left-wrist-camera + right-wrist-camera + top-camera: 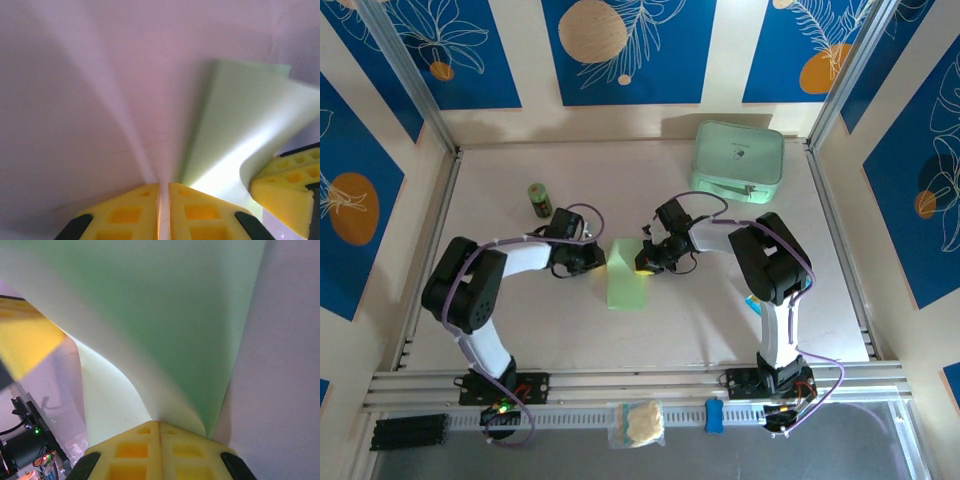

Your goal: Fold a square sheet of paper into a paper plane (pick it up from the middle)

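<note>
Bottle [539, 199] stands on table [500, 330], beyond left end effector [596, 260] and a bit to its left, well apart. Not a task item.

Left end effector sits low over table, fingers pressed together with just a thin slit and nothing clearly between them. Tips are just beside sheet's left edge; touching or not, can't tell.

Sheet [628, 283] lies between the two end effectors, right of the left one and reaching under the right one's tips. Pale green, looks doubled over into a tall narrow shape, top left corner seems slanted. Near part is flat on table; part by the right tips is lifted and curling.

Right end effector [646, 264] has fingers pressed together, pinching sheet's raised flap. Its wrist view shows paper fanning up from the tips.

Case [738, 158] is beyond right end effector and to its right, well apart.

Handling, my guess: sheet is very light, thin and floppy. It likely slides easily on the smooth table and creases or tears if tugged. Best hold is a pinch at an edge or corner of the loose flap, with the other end effector pressing the flat part down near the fold line.
</note>
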